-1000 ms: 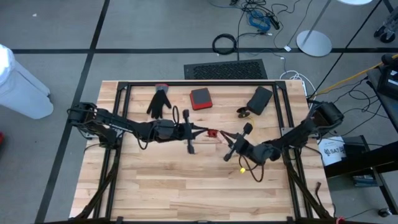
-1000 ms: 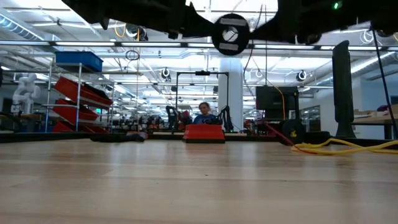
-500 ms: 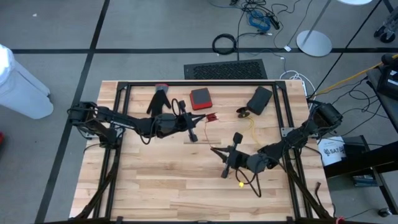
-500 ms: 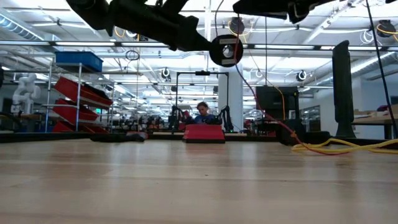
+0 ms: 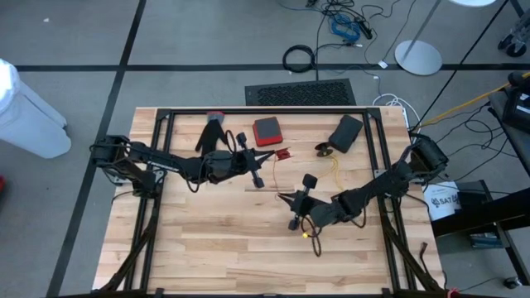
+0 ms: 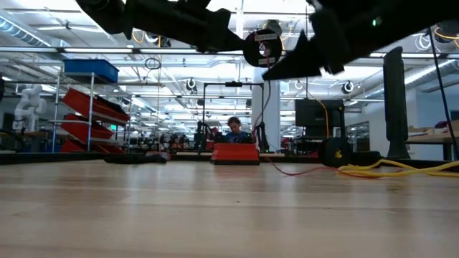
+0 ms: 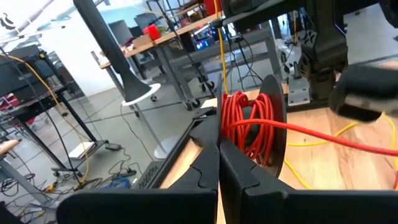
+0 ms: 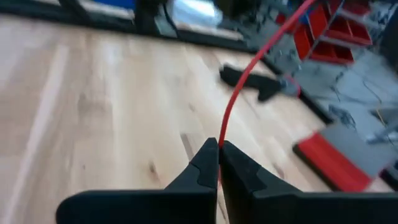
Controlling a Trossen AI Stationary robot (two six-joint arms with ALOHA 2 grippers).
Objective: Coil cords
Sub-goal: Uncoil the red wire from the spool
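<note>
A thin red cord runs between my two grippers. Its coiled part (image 7: 247, 124) hangs at my left gripper (image 7: 219, 138), which is shut on its reel; from above, that coil (image 5: 283, 155) shows at the table's far middle, just past the left gripper (image 5: 272, 156). One loose strand (image 8: 249, 68) leads to my right gripper (image 8: 219, 148), shut on it nearer the table's middle (image 5: 282, 197). Part of the red cord (image 6: 288, 171) touches the tabletop. A yellow cord (image 5: 335, 171) lies on the wood to the right of both grippers. My left gripper pinches the rim of the red cord's black reel between its two fingers. The fingers point level toward the table's right. Several turns hang below and beside the tips, and one strand (image 7: 348, 140) leads off sideways. My right gripper pinches a single strand of the red cord (image 8: 219, 140) between its two fingertips. The fingers slant down toward the table's left. The strand rises from the tips in a smooth curve, clear of the wood there.
A black glove (image 5: 213, 132), a red box (image 5: 267, 130), a black box (image 5: 345, 132) and a small dark object (image 5: 324, 150) lie along the far side. A black frame (image 5: 265, 110) borders the table. The near half is bare wood (image 5: 232, 248).
My left gripper has carried the red coil toward the far edge. My right gripper has gone down and toward the table's near left, turning as it went, drawing the red strand out between the two grippers. Part of the cord has come down onto the tabletop.
</note>
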